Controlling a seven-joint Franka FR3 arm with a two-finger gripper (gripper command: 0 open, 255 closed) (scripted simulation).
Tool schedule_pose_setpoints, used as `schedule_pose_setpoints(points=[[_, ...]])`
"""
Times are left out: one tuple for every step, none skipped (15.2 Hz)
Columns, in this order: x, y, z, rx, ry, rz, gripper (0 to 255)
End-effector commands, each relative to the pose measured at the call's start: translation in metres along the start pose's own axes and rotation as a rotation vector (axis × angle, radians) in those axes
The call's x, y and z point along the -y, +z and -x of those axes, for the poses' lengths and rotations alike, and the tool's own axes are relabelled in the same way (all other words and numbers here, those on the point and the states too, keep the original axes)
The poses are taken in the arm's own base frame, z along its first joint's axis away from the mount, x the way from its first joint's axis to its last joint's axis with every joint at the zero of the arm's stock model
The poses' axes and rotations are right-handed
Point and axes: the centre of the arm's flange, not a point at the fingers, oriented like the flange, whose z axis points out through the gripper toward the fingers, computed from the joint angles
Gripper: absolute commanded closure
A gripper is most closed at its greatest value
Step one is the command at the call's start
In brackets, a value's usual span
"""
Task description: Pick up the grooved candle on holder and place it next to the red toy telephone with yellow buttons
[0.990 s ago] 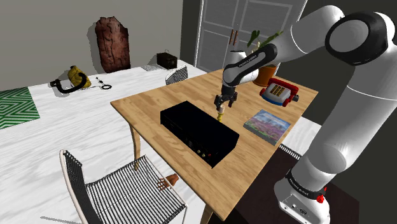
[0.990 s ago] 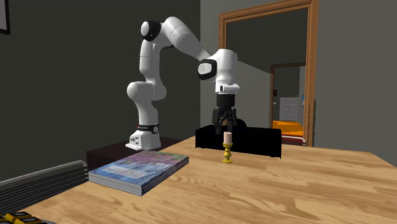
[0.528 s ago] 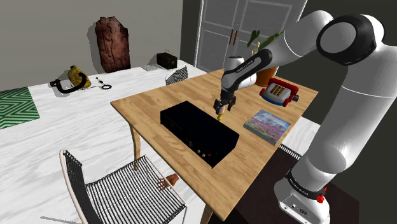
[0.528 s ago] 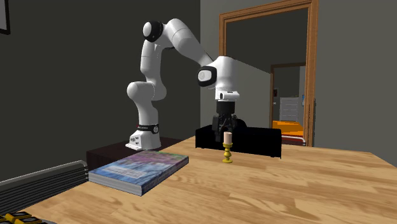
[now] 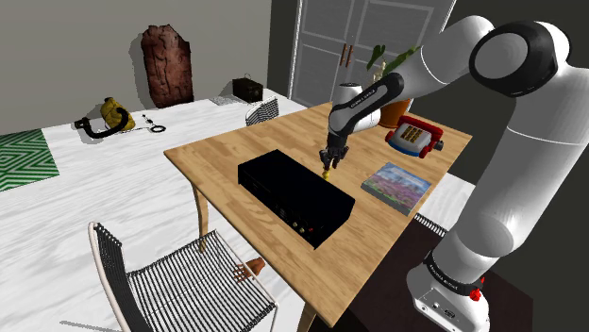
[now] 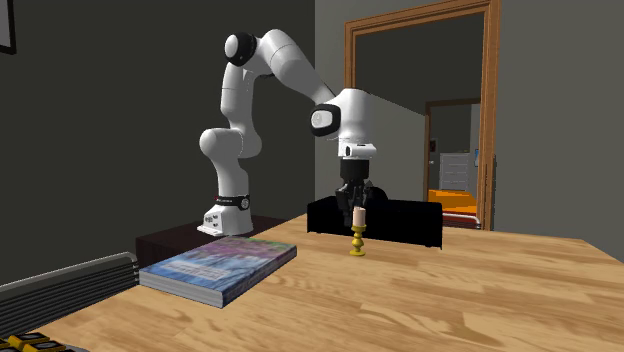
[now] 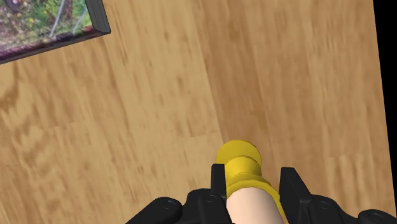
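— Where is the candle point(image 6: 358, 217)?

— Upright on the wooden counter point(image 5: 227, 151), about mid-way along it: a pale peach stick in a yellow holder point(image 6: 357, 243), base flat on the wood. The wrist view looks down along it point(image 7: 251, 203).

— And the jaws?

— They have the candle's upper part between them, one on each side and very close. I cannot tell whether they pinch it or only flank it. The white arm point(image 5: 510, 141) reaches in over the counter from the shoulder view's right.

— What sits closest?

— A long black box point(image 5: 294, 195), just beside the candle toward the shoulder view's left. In the second exterior view the box point(image 6: 400, 220) stands directly behind the candle.

— Anything else around?

— A book with a colourful cover point(image 5: 395, 185) lies flat toward the shoulder view's lower right, apart from the candle. One corner of it point(image 7: 44, 25) shows in the wrist view, well away from the holder.

— The telephone?

— The red toy telephone point(image 5: 413, 138) stands near the counter's far corner, beyond the book. A potted plant point(image 5: 392, 58) is just behind it. Between candle and telephone the shoulder view shows plain wood, with the forearm hanging above it.

— Off the counter?

— A wire-mesh chair point(image 5: 179, 278) is drawn up at the near edge.
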Motion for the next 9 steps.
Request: schedule_pose_setpoints(points=[[0.0, 0.0, 0.0, 0.001, 0.0, 0.0, 255], [0.0, 0.0, 0.0, 0.001, 0.0, 0.0, 255], [0.0, 0.0, 0.0, 0.001, 0.0, 0.0, 255], [0.0, 0.0, 0.0, 0.001, 0.0, 0.0, 255], [0.0, 0.0, 0.0, 0.001, 0.0, 0.0, 255], [0.0, 0.0, 0.0, 0.001, 0.0, 0.0, 255], [0.0, 0.001, 0.0, 0.001, 0.0, 0.0, 255], [0.0, -0.005, 0.0, 0.001, 0.0, 0.0, 255], [0.0, -0.01, 0.0, 0.001, 0.0, 0.0, 255]])
